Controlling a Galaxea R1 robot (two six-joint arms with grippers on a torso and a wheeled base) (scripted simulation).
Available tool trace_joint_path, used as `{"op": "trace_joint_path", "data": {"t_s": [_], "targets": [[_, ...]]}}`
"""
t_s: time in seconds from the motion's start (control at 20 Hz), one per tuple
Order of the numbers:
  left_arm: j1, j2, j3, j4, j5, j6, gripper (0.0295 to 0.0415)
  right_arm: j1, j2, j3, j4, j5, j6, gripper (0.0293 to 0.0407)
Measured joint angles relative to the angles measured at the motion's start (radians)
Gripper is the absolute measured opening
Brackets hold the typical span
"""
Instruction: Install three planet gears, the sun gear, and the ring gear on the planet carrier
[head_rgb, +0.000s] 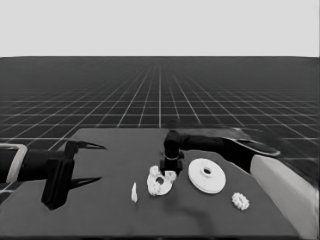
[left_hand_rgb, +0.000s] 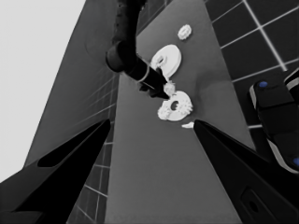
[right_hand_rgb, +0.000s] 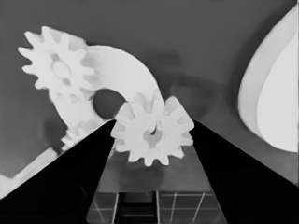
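Right end effector (right_hand_rgb: 152, 135) gripping toothed white gear (right_hand_rgb: 153, 133) over flat smaller round part (right_hand_rgb: 124, 74), left end effector (head_rgb: 85, 162) spread, parked

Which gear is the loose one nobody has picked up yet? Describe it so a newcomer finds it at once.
Start at the larger round part, the biggest white disc, right of the table's middle. Nearer the camera and further right lies a single small gear, alone on bare table. The other gears are on the smaller round part or between the right end effector's fingers.
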Motion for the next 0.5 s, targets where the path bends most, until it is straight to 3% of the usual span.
{"op": "trace_joint_path", "data": {"t_s": [0.4, 0.5], "targets": [[0.0, 0.0, 0.0, 0.0, 0.0, 0.0, 0.0385, -0.051, 0.014, -0.047, -0.047, 0.024, -0.027, 0.0312], [0.0, 0.0, 0.0, 0.0, 0.0, 0.0, 0.0385, -0.052, 0.014, -0.048, -0.047, 0.024, -0.027, 0.0371]]}}
